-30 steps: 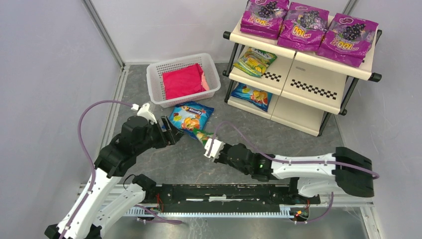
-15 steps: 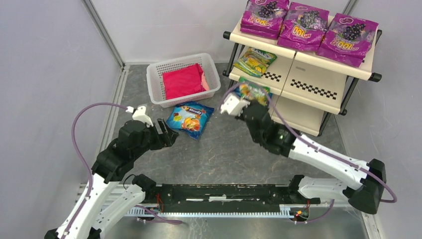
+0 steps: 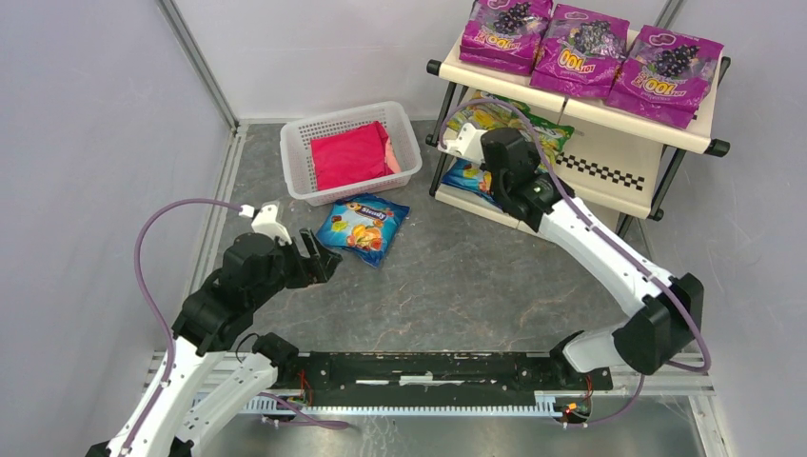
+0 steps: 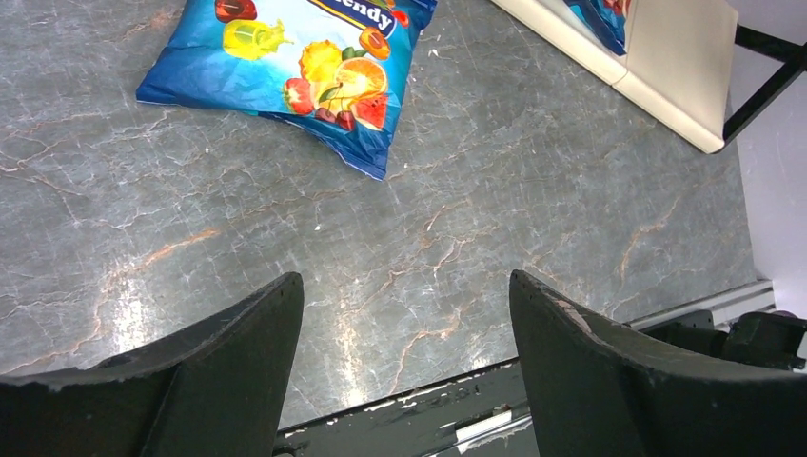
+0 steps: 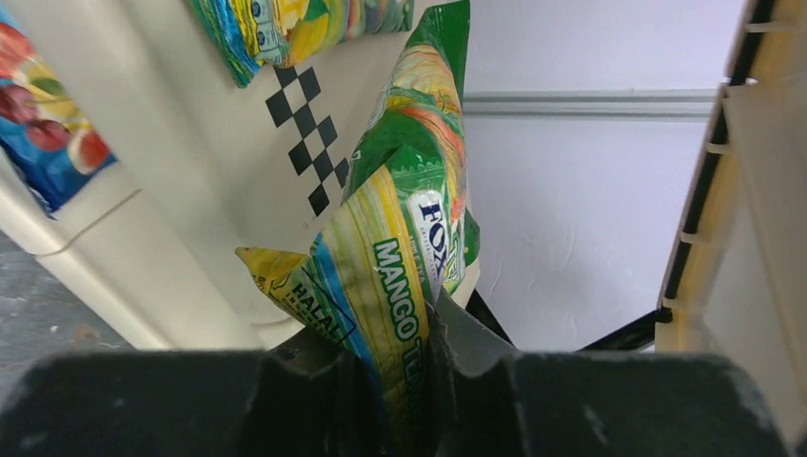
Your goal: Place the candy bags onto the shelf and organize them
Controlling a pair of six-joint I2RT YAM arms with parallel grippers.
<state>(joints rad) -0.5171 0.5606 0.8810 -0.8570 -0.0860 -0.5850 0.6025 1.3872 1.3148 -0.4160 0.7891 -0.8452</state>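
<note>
Pinched by the right hand (image 5: 419,347), the glossy green-yellow pouch (image 5: 400,214) is best laid flat on the middle tier of the cream slanted shelf (image 3: 609,143); the left hand (image 4: 402,286) is spread.

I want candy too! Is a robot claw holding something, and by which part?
Yes. The right claw is pinching the green-yellow candy bag by one end, next to the shelf. The left claw is open and holds nothing.

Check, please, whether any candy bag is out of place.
One blue candy bag lies tilted on the table beside the white basket, not on the shelf; the open left gripper hovers near it. The right gripper holds a green bag at the middle tier, not yet set down.
</note>
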